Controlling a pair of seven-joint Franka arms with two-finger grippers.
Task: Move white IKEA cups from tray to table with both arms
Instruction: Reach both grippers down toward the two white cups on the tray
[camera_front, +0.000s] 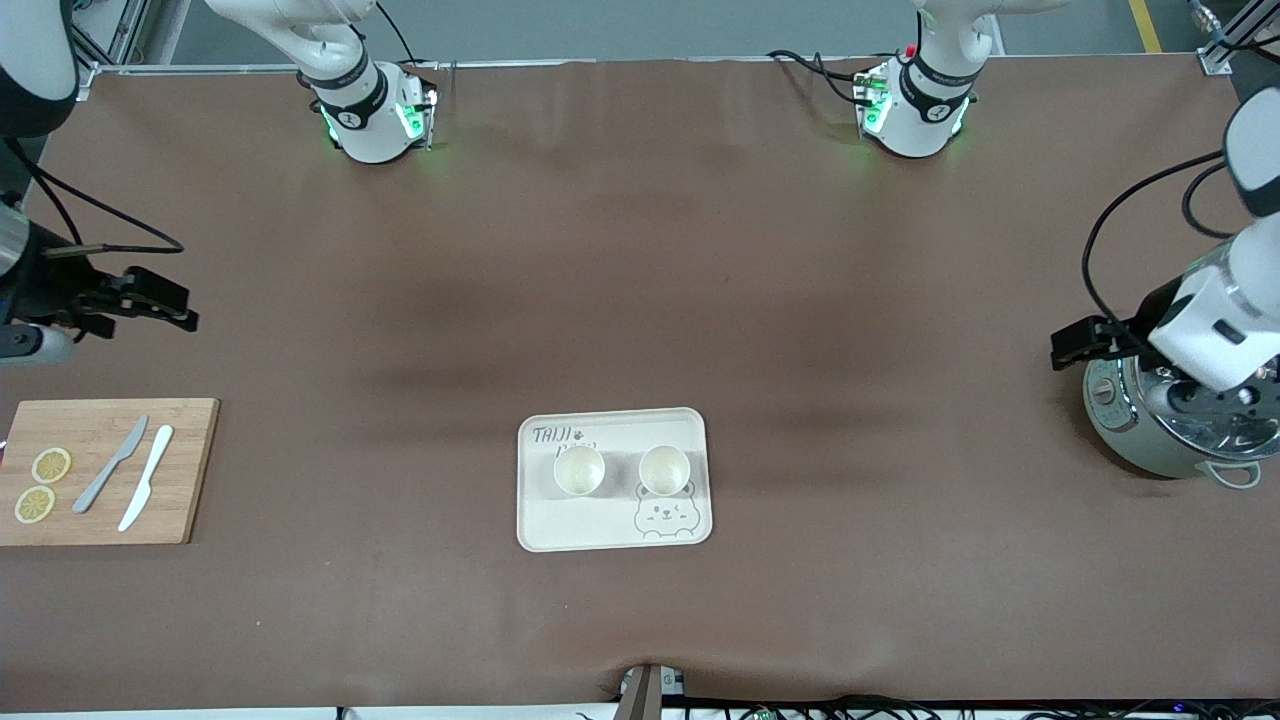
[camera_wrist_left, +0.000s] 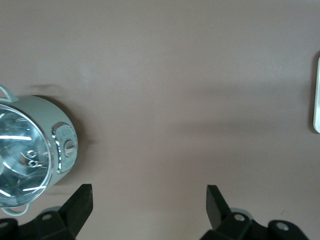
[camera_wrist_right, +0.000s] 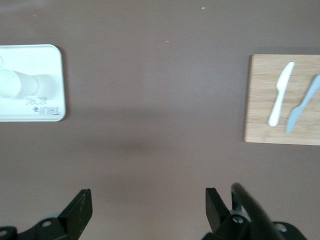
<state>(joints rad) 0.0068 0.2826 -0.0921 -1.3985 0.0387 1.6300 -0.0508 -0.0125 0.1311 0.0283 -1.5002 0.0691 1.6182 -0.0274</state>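
Big brown desk (camera_front: 640, 280) first. Cream TAIJI BEAR tray (camera_front: 612, 530) sits mid desk, near the front camera. Both white cups (camera_front: 579, 470) stand upright on it, side by side, w/ a gap between, one toward each arm's end. Bamboo cutting board (camera_front: 100, 475) w/ knives & lemon slices at the right arm's end; a pot (camera_front: 1165, 420) at the left arm's.

Left gripper (camera_front: 1075, 345) hangs over the pot's edge, jaws wide open, holding nothing. Right gripper (camera_front: 150, 295) is over bare desk by the board, also wide open, empty.

Best way, I think: each arm goes to the cup on its own end, comes straight down over the rim, squeezes softly, lifts clear of the tray edge.
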